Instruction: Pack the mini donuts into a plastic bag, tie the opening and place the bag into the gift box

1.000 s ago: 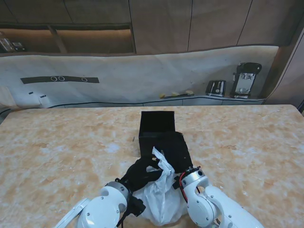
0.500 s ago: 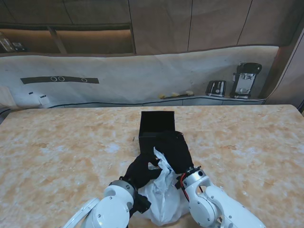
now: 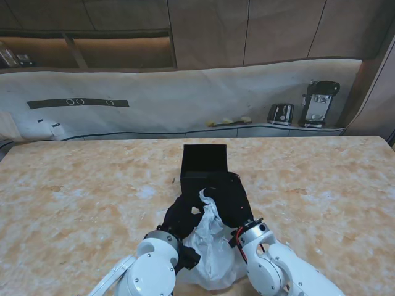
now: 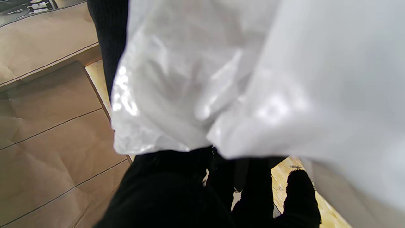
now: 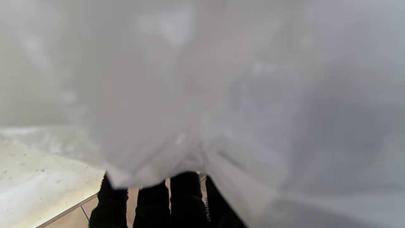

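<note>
Now, both robot hands, left and right, grasping white plastic bag, contents hidden, black gift box behind

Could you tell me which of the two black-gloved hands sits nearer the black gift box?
The right hand: its fingers lie against the gift box beside the plastic bag, while the left hand is nearer to me.

There is one white plastic bag, one black box, two hands in black gloves, and one desk.
</note>
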Controlling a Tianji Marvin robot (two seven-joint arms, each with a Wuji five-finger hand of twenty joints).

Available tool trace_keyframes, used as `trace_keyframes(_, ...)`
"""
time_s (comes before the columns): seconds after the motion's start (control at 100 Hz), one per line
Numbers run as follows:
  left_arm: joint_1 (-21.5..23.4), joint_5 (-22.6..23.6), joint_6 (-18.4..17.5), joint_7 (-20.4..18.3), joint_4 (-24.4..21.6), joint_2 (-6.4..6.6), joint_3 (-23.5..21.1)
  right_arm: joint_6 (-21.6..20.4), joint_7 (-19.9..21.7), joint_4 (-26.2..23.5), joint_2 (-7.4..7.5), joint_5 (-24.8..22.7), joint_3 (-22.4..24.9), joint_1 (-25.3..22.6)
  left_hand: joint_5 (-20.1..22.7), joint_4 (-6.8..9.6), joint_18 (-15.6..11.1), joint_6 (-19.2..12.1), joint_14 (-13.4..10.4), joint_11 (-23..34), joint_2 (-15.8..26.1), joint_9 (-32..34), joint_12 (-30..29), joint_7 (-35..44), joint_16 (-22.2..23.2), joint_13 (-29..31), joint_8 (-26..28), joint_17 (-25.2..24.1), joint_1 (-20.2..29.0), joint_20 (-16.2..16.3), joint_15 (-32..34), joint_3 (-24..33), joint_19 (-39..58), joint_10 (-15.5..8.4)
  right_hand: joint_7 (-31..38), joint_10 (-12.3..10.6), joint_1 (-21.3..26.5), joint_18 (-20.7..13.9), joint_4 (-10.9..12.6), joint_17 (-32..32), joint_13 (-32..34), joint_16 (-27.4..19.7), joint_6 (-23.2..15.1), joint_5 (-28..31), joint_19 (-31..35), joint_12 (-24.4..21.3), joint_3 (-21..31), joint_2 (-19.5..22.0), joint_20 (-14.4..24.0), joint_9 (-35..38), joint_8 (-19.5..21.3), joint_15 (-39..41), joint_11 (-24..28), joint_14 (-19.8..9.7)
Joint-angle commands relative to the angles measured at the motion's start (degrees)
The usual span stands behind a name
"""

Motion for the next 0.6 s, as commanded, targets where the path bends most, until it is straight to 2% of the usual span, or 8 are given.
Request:
trace_keyframes(0.0, 0.3, -0.3, -0.8, -0.3, -0.1, -0.38, 0.1, -0.4, 0.5, -0.5, -0.22, -0.1, -0.1, -0.8, 1.8, 1.08, -1.6, 0.1, -1.8, 1.6, -1.2, 1.1, -0.9, -0.1, -0.4, 0.4, -0.1, 0.3, 3.1, 1.3, 2.6, 4.3, 0.3, -1.8, 0.7, 0.4, 0.3, 0.3, 0.6, -0.4, -0.3, 1.0, -0.1, 0.3, -0.7, 2.3, 0.4, -1.3, 0.8, -0.8, -0.4, 0.8, 0.7, -0.2)
trace_keyframes(0.09, 0.4, -0.6, -2.2, 0.3, 0.2, -0.45, -0.1, -0.4, 0.4, -0.7, -0.35, 0.4, 0.1, -1.1, -1.6, 0.83, -1.8, 3.0, -1.9, 3.4, -1.5, 0.7, -0.3, 3.4, -0.8, 0.3, 6.2, 0.8, 3.0, 1.7, 5.4, 10.0, 0.8, -2.0, 0.8, 0.2, 0.0, 0.2, 0.5, -0.4, -0.2, 1.0, -0.8, -0.1, -0.5, 2.3, 0.5, -0.9, 0.6, -0.7, 0.0, 0.7, 0.7, -0.3)
trace_keyframes(0.18, 0.7, -1.0, -3.6, 0.4, 0.4, -0.34, -0.4, -0.7, 0.3, -0.9, -0.35, 0.5, 0.4, -1.4, -5.1, -0.47, -2.1, 5.1, -1.9, 4.3, -1.6, -0.1, 0.5, 4.3, -0.6, 0.1, 13.9, 0.8, 0.5, 2.1, 6.7, 18.6, 1.5, -1.9, 0.8, 0.1, -0.1, 0.2, 0.5, -0.3, 0.2, 0.9, -1.0, -0.3, -0.4, 2.2, 0.5, -0.5, 0.5, -0.6, 0.4, 0.8, 0.7, -0.3)
trace_keyframes(0.23, 0.8, -1.1, -4.9, 0.3, 0.6, -0.15, -0.7, -0.7, 0.2, -1.0, -0.42, 0.7, 0.6, -1.6, -7.5, -0.95, -2.6, 5.7, -1.9, 5.0, -1.2, -1.1, 1.4, 5.6, 0.3, 0.0, 18.0, 0.7, -1.2, 2.7, 7.1, 22.6, 3.0, -2.2, -0.9, -0.1, -0.2, 0.1, 0.6, -0.3, 0.6, 0.8, -1.4, -0.3, 0.2, 2.1, 1.1, -0.1, 0.0, -0.3, 2.8, 0.8, 0.7, -0.4)
trace_keyframes(0.3, 1.1, -0.8, -6.5, -0.2, 0.8, 0.3, -1.1, -0.9, -0.1, -1.1, -0.62, 1.5, 1.0, -2.0, -11.2, -1.39, -3.4, 6.6, -1.5, 5.7, 0.0, -2.9, 2.9, 8.2, 2.6, -0.3, 23.7, 0.0, -0.9, 3.9, 7.2, 22.5, 7.6, -1.9, -2.7, -0.4, -0.5, -0.1, 0.4, -0.3, 1.0, 0.7, -1.8, 0.2, 0.9, 2.1, 1.8, 0.0, -0.5, 0.5, 5.2, 0.9, 0.8, -0.6)
trace_keyframes(0.39, 1.5, -0.7, -8.0, -1.0, 0.8, 0.74, -1.7, -1.1, -0.4, -1.5, -1.09, 3.5, 1.7, -2.8, -14.9, -0.66, -3.8, 8.1, -1.2, 5.1, 1.9, -4.4, 4.3, 9.6, 6.8, -0.9, 30.3, 0.1, 1.1, 2.1, 5.6, 20.2, 11.5, -1.7, -3.8, -0.5, -0.8, -0.2, 0.0, -0.2, 1.4, 0.6, -1.1, 1.0, 1.2, 2.0, 2.4, -0.8, -1.2, 1.7, 7.2, 0.8, 1.0, -0.9)
trace_keyframes(0.57, 2.0, 0.1, -10.1, -2.0, 1.1, 1.43, -2.9, -1.9, -0.4, -3.3, -2.51, 10.4, 3.6, -5.1, -18.2, 0.84, -4.2, 10.0, -0.1, 1.2, 4.5, -4.3, 12.0, 10.7, 14.4, -1.5, 37.7, 0.8, 3.1, 2.8, 7.0, 17.2, 19.2, -1.0, -5.1, -1.7, -2.0, -1.3, -0.9, 0.1, 2.4, 0.4, -0.6, 1.7, 2.0, 1.9, 3.5, -1.4, -1.8, 2.9, 9.9, 0.3, 0.8, -2.0)
trace_keyframes(0.59, 2.0, 0.2, -10.4, -2.0, 1.1, 1.47, -3.1, -2.0, -0.4, -3.6, -2.59, 10.9, 3.9, -5.4, -18.2, 1.01, -4.5, 11.7, 0.1, 0.8, 4.6, -4.2, 13.4, 10.0, 15.2, -1.5, 37.7, 1.0, 3.1, 2.9, 7.8, 17.3, 21.3, -1.0, -5.2, -1.8, -2.1, -1.4, -1.0, 0.2, 2.5, 0.4, -0.9, 1.7, 2.2, 1.9, 3.5, -1.5, -1.8, 3.0, 10.1, 0.3, 0.7, -2.1)
